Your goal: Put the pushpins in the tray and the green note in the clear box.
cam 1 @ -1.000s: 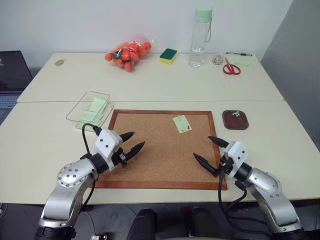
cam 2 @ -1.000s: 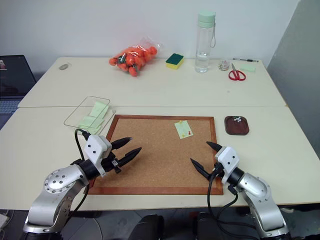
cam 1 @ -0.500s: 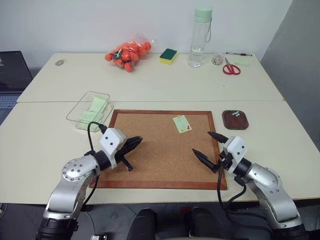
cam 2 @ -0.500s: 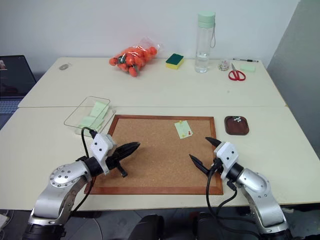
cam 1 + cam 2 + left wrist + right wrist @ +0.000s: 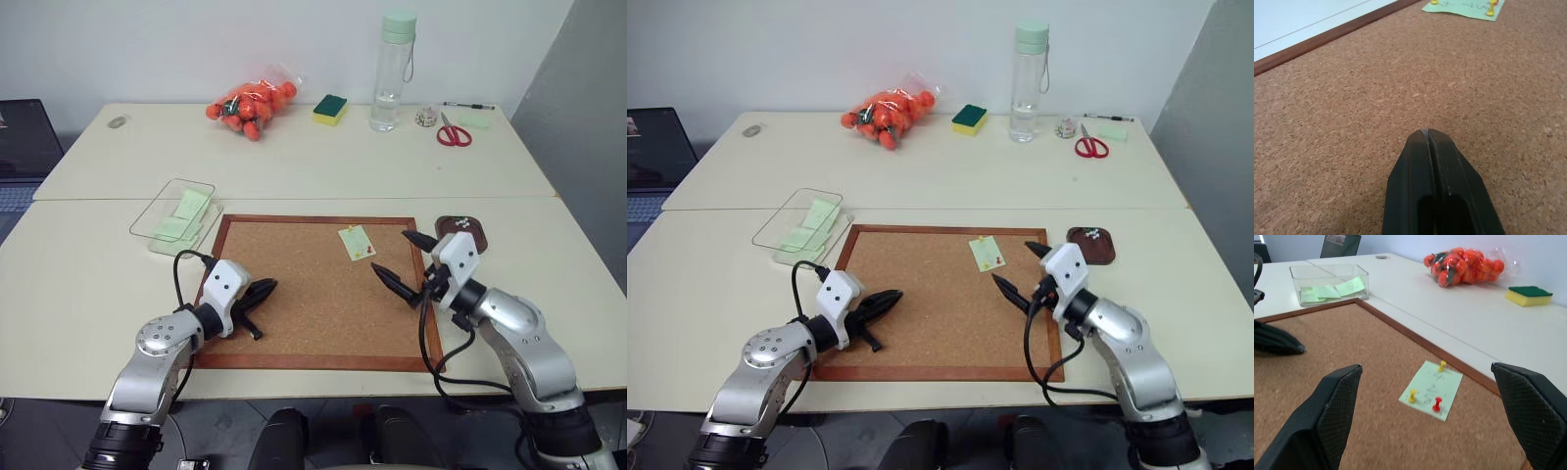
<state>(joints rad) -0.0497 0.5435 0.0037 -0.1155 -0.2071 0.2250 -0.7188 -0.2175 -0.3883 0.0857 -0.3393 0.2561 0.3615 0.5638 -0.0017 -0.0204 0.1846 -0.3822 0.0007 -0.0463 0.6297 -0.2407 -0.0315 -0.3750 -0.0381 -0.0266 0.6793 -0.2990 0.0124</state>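
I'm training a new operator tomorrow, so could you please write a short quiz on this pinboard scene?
1. True or false: the left gripper is shut over the cork board.
2. How many pushpins hold the green note to the board, and in which colours?
3. What lies in the clear box? A) scissors B) pale green notes C) a sponge

Key
1. True; its fingers are pressed together with nothing between them.
2. Three: two yellow, one red.
3. B. The scissors and sponge lie at the table's far side.
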